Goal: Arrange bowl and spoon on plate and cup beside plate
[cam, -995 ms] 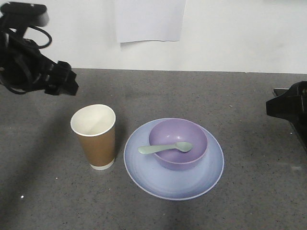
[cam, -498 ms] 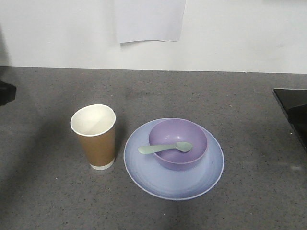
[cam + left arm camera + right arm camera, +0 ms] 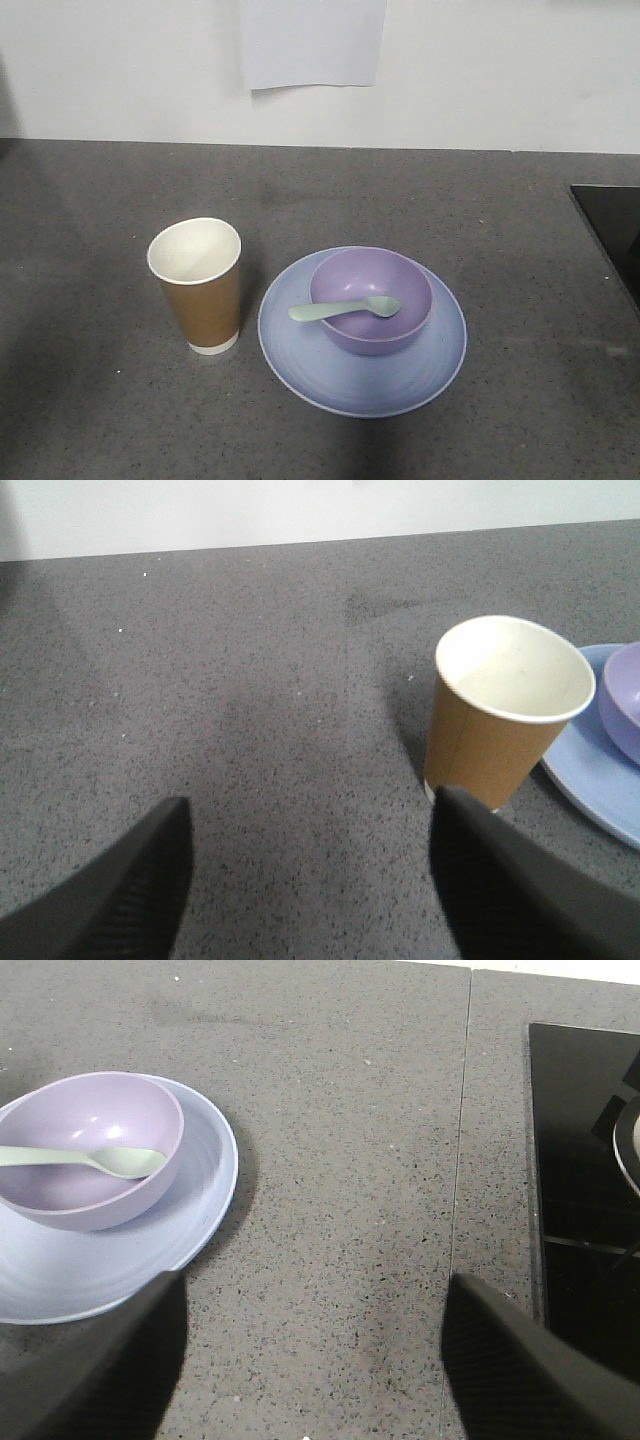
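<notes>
Both arms are gone from the front view now; a second ago they stood at the left and right edges. That reads as a pull-back with the job finished. The bowl (image 3: pixel 371 297) sits on the plate (image 3: pixel 300 355), toward its back, and the cup (image 3: pixel 198 285) stands upright just left of the plate, apart from it. The spoon (image 3: pixel 345 310) lies across the bowl, long axis running left to right, its scoop inside on the right, its handle over the left rim. Left gripper (image 3: pixel 310 880) spread wide, empty, high over the bench (image 3: pixel 520 220). Right gripper (image 3: pixel 315 1360) wide too, holding nothing.
</notes>
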`<state>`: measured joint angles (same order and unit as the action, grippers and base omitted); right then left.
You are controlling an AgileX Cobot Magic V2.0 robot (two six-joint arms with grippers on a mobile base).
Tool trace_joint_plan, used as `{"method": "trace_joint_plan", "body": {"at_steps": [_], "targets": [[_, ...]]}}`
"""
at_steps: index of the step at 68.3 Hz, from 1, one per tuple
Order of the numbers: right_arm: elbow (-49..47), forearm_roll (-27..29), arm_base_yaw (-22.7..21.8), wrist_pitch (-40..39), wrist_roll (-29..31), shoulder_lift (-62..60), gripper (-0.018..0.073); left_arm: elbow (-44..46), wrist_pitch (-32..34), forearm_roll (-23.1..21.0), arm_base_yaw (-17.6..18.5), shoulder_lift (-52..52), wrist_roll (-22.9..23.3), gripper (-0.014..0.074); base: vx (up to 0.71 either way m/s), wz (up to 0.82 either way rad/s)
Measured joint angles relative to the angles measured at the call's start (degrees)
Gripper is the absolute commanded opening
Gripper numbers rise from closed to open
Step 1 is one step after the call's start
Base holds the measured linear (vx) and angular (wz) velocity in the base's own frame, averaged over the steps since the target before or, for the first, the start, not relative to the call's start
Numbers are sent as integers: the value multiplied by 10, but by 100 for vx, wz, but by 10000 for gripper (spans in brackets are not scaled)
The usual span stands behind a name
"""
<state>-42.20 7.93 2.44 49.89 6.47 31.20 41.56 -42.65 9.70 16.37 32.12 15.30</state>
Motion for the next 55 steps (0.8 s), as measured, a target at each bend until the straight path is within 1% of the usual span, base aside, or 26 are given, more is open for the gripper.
{"method": "trace_joint_plan", "body": {"at_steps": [6,9,13,14,17,19,30,55], "targets": [[9,0,0,-7,0,-12,293,-13,3,0,0,-15,0,209,0,0],[10,0,0,-9,0,-14,204,-14,3,0,0,-19,0,122,0,0],[11,0,0,-11,0,-14,113,-16,3,0,0,-21,0,7,0,0],[11,0,0,-11,0,-14,90,-16,3,0,0,-21,0,-10,0,0],[11,-1,0,-12,0,-14,12,-16,4,0,0,-21,0,-9,0,0],[11,-1,0,-13,0,-14,-17,-16,4,0,0,-21,0,-8,0,0],[11,-1,0,-14,0,-14,-11,-16,16,0,0,-21,0,-8,0,0],[11,-1,0,-14,0,-14,-11,-16,18,0,0,-21,0,-7,0,0]]}}
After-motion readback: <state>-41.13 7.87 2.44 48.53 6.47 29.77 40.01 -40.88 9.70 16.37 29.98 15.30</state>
